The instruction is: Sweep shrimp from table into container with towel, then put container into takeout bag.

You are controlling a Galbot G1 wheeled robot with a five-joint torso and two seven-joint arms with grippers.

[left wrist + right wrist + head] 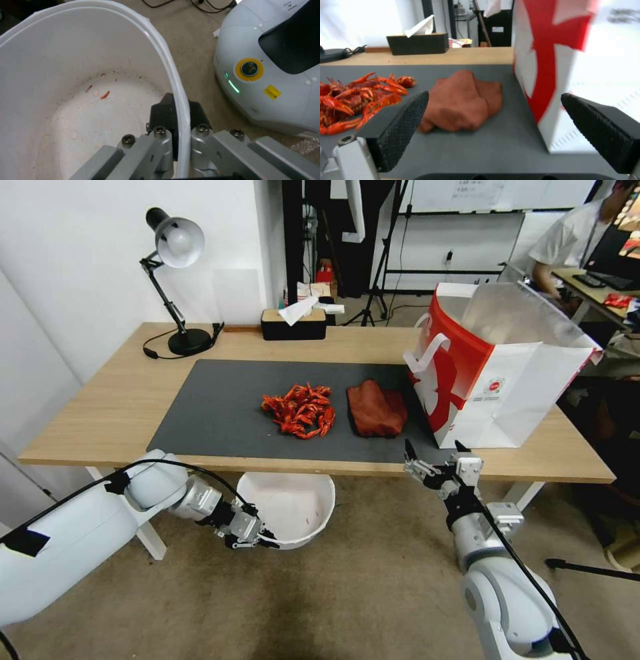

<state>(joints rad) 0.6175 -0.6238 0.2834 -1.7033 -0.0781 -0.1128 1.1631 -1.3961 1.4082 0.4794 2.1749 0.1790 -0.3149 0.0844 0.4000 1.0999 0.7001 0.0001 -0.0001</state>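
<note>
At the lower left of the head view, our left gripper (257,537) holds the container (293,507) below the near edge of the table (100,413). In the left wrist view the gripper (178,117) is clenched on the white rim, with one finger inside the bowl and one outside. The container (66,75) is almost empty: we see only a few small red crumbs on its bottom.

Moving to the centre of the head view, the shrimp (300,410) lie in one heap on the dark grey mat (213,413), a little behind the container's position. Just to the right of them, near but apart, the towel (375,408) rests as a folded lump. Nothing touches it.

In the lower right, our right gripper (433,450) hovers at the near table edge, in front of the towel and the takeout bag (507,373). In the right wrist view its fingers (403,125) are spread wide and hold nothing, and the towel (460,100) lies ahead between them.

The bag stands upright and open at the right of the frame, on the right end of the mat.

We judge the task is at its beginning: the container is ready under the edge, but the towel is not yet taken, no shrimp are swept, and the bagging is still left.
</note>
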